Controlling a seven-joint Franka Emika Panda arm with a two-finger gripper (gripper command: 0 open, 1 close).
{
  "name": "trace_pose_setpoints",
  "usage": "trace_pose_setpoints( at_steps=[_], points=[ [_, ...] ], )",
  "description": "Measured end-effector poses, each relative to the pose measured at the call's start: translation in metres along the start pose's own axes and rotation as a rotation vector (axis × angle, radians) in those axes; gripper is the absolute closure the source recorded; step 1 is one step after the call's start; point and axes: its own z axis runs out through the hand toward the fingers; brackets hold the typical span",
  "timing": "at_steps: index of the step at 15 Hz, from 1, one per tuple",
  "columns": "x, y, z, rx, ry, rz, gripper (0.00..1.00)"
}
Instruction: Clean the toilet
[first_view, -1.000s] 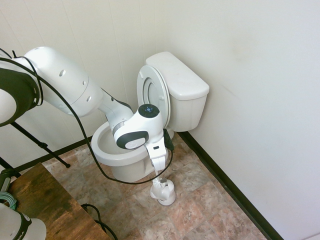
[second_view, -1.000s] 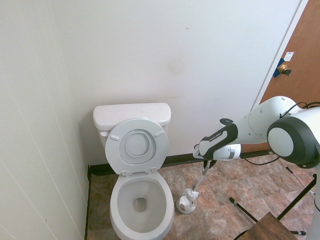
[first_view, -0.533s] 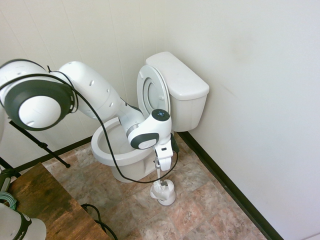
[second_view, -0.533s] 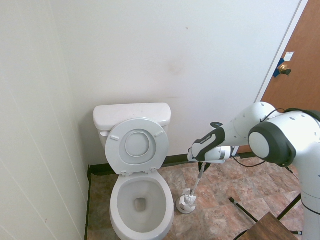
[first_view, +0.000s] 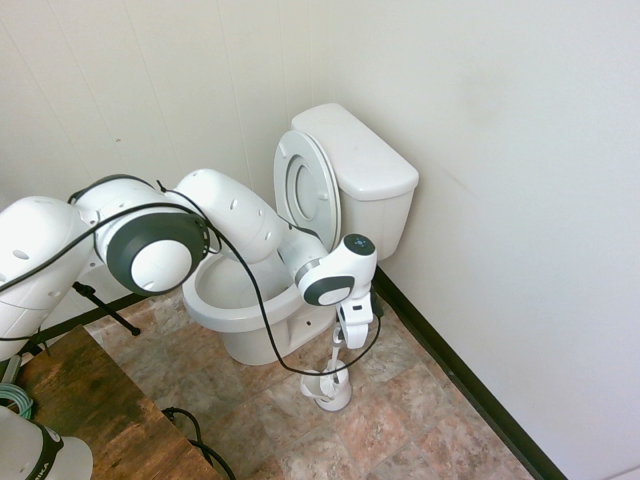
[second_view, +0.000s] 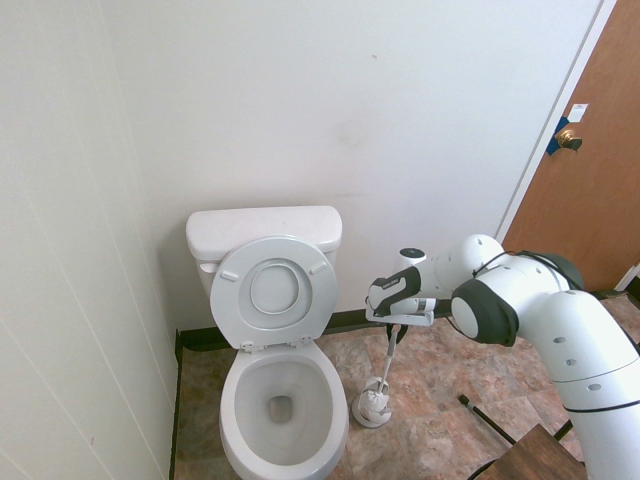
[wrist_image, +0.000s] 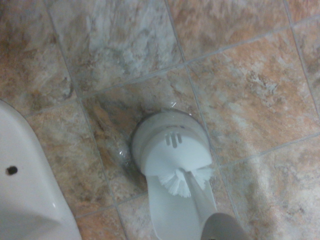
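Toilet (second_view: 283, 400) bowl lengthwise off wall

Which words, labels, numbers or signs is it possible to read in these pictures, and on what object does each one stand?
None can be read.
The small white label on the brown door is too small to read.
The toilet and the brush holder show no print.

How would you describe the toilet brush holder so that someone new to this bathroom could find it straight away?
Start at the white toilet, which stands against the wall with its lid up. On the tiled floor beside the bowl, on the door's side, stands the brush holder, a small round white cup. A thin white brush rises from it into the gripper.
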Motion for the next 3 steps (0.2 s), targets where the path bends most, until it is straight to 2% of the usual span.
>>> trace_pose_setpoints(
  at_steps=[3],
  points=[
    [0.002, -0.016, 0.015, -0.022, -0.012, 0.012, 1.00]
  ],
)
